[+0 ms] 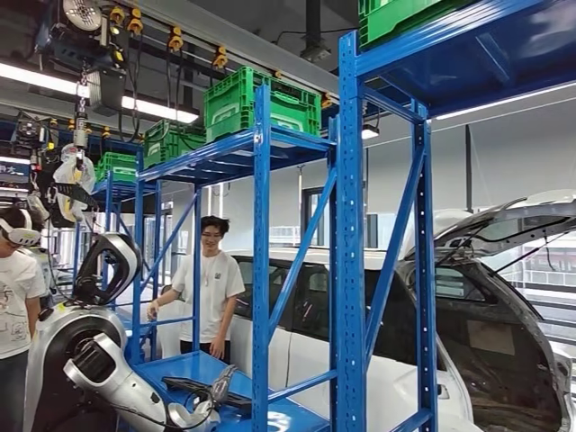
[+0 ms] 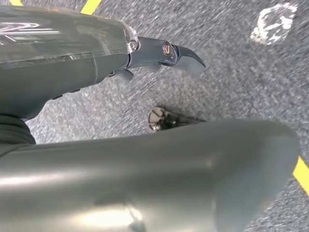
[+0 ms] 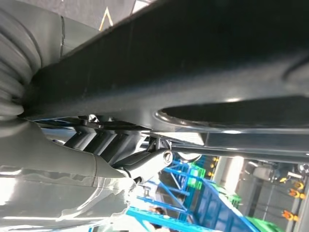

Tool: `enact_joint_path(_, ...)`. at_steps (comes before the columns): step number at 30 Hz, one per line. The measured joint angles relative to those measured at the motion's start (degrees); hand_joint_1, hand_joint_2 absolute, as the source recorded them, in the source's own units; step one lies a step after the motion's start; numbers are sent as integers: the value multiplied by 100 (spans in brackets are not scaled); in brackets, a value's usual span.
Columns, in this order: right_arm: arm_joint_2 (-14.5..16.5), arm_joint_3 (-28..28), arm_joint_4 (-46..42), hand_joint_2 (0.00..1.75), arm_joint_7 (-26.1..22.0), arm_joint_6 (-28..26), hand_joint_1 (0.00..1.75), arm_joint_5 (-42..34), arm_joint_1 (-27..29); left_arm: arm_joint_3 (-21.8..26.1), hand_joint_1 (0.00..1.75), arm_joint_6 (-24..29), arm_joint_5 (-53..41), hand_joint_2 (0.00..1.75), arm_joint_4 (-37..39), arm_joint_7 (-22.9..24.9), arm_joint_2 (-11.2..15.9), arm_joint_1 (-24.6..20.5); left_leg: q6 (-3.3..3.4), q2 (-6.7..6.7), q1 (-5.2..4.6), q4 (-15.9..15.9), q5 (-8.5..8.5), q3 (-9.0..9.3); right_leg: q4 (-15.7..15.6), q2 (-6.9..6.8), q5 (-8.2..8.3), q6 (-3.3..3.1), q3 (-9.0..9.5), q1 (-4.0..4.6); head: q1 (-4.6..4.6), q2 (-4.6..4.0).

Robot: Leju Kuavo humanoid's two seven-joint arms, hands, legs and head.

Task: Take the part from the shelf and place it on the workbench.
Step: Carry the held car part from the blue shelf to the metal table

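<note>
Blue steel shelving (image 1: 260, 225) | right hand (image 3: 109, 150) grasps smooth black part (image 3: 182, 58) | left hand (image 2: 146, 53) released, fingers curved

A dark, flat, elongated part (image 1: 193, 385) lies on the blue shelf's (image 1: 203, 367) lowest level.

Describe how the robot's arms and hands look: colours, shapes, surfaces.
The left hand has a shiny grey cover and dark, pointed fingers with a small round pivot. The right hand shows a grey ribbed cover, a glossy grey thumb and darker fingers.
</note>
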Motion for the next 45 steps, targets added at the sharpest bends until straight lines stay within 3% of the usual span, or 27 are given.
enact_joint_path(2,-3,44,-23,175,-26,1,175,16,-4,3,0,-8,-2,175,-1,-16,30,11,-51,259,-11,216,-160,-116,-50,-153,31,-59,14,-20,-1,0)
enact_joint_path(4,-7,89,-37,175,-48,2,175,56,11,4,0,-12,-2,175,-2,-32,55,-19,-104,605,8,900,-535,-442,-65,-329,38,-92,13,-19,-1,0)
enact_joint_path(6,-10,155,-41,175,-51,3,175,115,26,4,0,-20,-2,175,-2,-37,75,-38,-159,700,52,1585,-783,-759,-62,-507,31,-87,8,-16,0,0)
enact_joint_path(7,-11,197,-41,175,-51,4,175,150,28,5,0,-22,0,175,-2,-27,85,-33,-180,716,72,1652,-756,-782,-61,-588,24,-78,9,-19,0,0)
enact_joint_path(9,-19,302,-41,175,-51,3,175,218,25,11,0,-16,7,175,-3,18,112,-21,-209,813,101,1086,-424,-473,-54,-738,-2,-38,33,-30,0,0)
enact_joint_path(10,-26,354,-41,175,-52,-4,175,244,23,19,0,-11,14,175,-3,48,126,-23,-215,959,95,653,-263,-243,-47,-807,-23,-5,50,-24,0,0)
enact_joint_path(12,-61,448,-41,175,-56,-52,175,276,7,34,0,-1,25,175,-3,116,143,-33,-169,1148,68,104,-89,37,-29,-921,-61,63,79,5,-1,0)
enact_joint_path(13,-85,492,-41,175,-64,-86,175,286,-4,42,0,5,28,175,-3,161,151,-30,-132,1168,47,40,-95,57,-27,-973,-71,91,90,20,-1,0)
enact_joint_path(15,-137,568,-41,175,-92,-152,175,296,-27,55,0,32,27,175,-3,255,173,-2,-50,1025,38,44,-77,25,-34,-1053,-90,147,113,10,-1,0)
enact_joint_path(17,-186,610,-43,175,-125,-192,175,295,-39,64,0,56,23,175,-3,314,198,25,23,901,46,34,-53,11,117,-845,-245,194,65,-21,-2,0)
enact_joint_path(19,-244,627,-44,175,-156,-222,175,289,-30,67,0,88,2,175,-4,379,216,27,79,775,43,29,-33,1,703,-489,-596,193,-190,-30,-3,0)
enact_joint_path(21,-301,634,-44,175,-189,-259,175,283,9,73,0,144,-21,175,-4,498,237,33,115,618,10,33,-25,-3,1464,-358,-881,164,-561,-13,-3,0)
enact_joint_path(22,-321,635,-44,175,-204,-273,175,281,33,80,0,178,-23,175,-4,562,251,47,124,533,-9,36,-23,-1,1658,-342,-887,142,-675,-1,-3,0)
enact_joint_path(24,-354,637,-45,175,-231,-297,175,276,72,105,0,241,-20,175,-5,674,284,89,134,363,-43,40,-22,13,1374,-285,-571,73,-604,30,-3,0)
enact_joint_path(26,-376,635,-52,175,-250,-305,175,274,95,132,0,280,-10,175,-7,731,303,117,133,205,-61,44,-18,18,590,-22,-126,-28,-296,54,-2,0)
enact_joint_path(27,-385,633,-61,175,-260,-309,175,269,110,145,0,296,-3,175,-9,748,316,118,123,129,-54,49,-12,6,295,110,-2,-60,-178,61,-1,1)
enact_joint_path(28,-392,630,-69,175,-269,-310,175,265,129,159,0,308,11,175,-13,761,332,121,106,57,-38,51,-1,-16,129,201,47,-79,-114,66,0,2)
enact_joint_path(30,-397,627,-80,175,-284,-308,175,260,154,198,0,323,39,175,-25,782,371,145,47,-89,-9,40,32,-59,47,148,45,-79,-84,72,1,3)
enact_joint_path(31,-397,627,-80,175,-289,-303,175,260,157,218,0,333,56,175,-33,788,387,167,22,-78,-15,46,28,-73,11,71,61,-83,-65,60,2,3)
enact_joint_path(33,-396,628,-81,175,-295,-295,175,257,167,244,0,351,84,175,-46,793,410,177,-29,192,-40,272,-143,-189,-75,-106,98,-101,-17,34,3,1)
enact_joint_path(35,-395,628,-79,175,-298,-292,175,256,197,264,0,361,107,175,-54,792,417,141,-88,559,-19,935,-512,-508,-105,-306,105,-110,2,31,3,0)
enact_joint_path(37,-395,629,-74,175,-298,-290,175,258,221,284,0,362,113,175,-56,791,418,119,-152,685,43,1554,-736,-796,-100,-507,92,-101,2,31,3,0)
enact_joint_path(38,-395,631,-73,175,-298,-287,175,258,226,290,0,361,114,175,-56,792,418,123,-182,713,77,1592,-699,-803,-95,-596,82,-88,4,27,3,0)
enact_joint_path(39,-395,632,-72,175,-298,-284,175,257,228,297,0,358,118,175,-56,791,418,129,-210,750,109,1399,-566,-690,-85,-678,68,-67,8,19,3,0)
enact_joint_path(41,-393,633,-73,175,-298,-276,175,251,227,310,0,354,125,175,-56,787,416,124,-248,963,137,628,-236,-261,-49,-820,23,2,23,9,3,0)
enact_joint_path(43,-391,634,-74,175,-297,-266,175,238,223,319,0,345,127,175,-56,774,410,96,-197,1132,124,149,-90,-13,-4,-932,-25,83,35,30,2,0)
enact_joint_path(45,-387,638,-74,175,-296,-255,175,223,221,322,0,329,126,175,-56,757,407,91,-96,1070,96,114,-84,-25,1,-1031,-40,146,58,37,1,0)
